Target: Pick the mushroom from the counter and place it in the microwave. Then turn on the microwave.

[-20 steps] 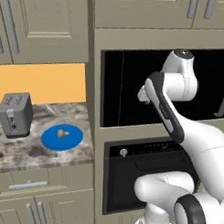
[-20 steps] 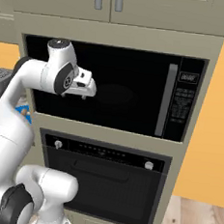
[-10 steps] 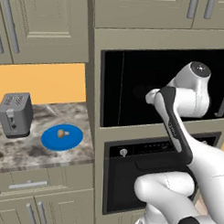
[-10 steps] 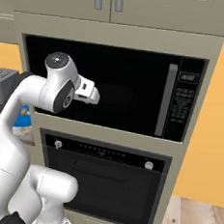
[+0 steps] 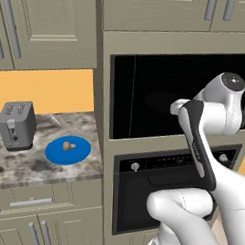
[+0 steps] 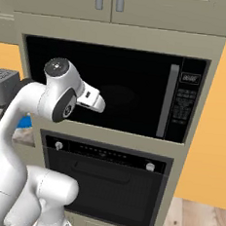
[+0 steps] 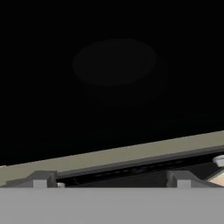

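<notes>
The counter (image 5: 23,166) runs beside a tall beige cabinet holding the microwave (image 6: 121,94), its door shut, above an oven (image 6: 108,183). The mushroom (image 5: 68,145) sits on a blue plate (image 5: 68,151) near the counter's right edge, with a toaster (image 5: 17,125) toward the left. The gripper (image 7: 109,179) faces the microwave's dark glass, spread wide and empty

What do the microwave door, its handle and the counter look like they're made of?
Microwave door: dark glossy glass, probably, as it shows faint reflections. Handle: matte grey bar, metal or plastic, can't tell which. Counter: polished marble-like stone, judging by its speckled grey-brown veining.
</notes>
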Available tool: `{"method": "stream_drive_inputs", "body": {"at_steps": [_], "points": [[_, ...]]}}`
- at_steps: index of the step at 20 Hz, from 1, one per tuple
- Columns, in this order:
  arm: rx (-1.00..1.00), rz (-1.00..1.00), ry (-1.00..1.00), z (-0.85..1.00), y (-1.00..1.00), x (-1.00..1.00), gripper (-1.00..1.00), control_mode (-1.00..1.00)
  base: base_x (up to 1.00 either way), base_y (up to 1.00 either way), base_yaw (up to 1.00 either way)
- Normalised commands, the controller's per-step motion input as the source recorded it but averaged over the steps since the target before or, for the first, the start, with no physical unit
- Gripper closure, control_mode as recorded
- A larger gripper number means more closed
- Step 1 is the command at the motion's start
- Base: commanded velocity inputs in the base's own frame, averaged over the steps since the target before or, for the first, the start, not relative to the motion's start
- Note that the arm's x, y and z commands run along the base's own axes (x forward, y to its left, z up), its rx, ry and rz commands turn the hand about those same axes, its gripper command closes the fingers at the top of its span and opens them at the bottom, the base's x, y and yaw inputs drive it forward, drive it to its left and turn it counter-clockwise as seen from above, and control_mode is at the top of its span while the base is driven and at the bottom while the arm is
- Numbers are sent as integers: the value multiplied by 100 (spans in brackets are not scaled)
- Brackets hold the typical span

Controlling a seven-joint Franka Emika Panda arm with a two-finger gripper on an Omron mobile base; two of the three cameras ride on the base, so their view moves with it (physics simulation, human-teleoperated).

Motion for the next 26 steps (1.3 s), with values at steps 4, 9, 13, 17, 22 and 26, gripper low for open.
{"method": "stream_drive_inputs", "body": {"at_steps": [4,9,13,17,22,26], "points": [[0,-1,0,11,-27,-25,-100,-100,0,0,0],[0,0,0,9,-30,-27,-100,-100,0,0,0],[0,0,0,8,-32,-27,-100,-100,0,0,0],[0,0,-1,7,-32,-26,-100,-100,0,0,0],[0,0,-9,8,-29,-25,-100,-100,0,0,0],[0,0,-17,8,-26,-25,-100,-100,0,0,0]]}}
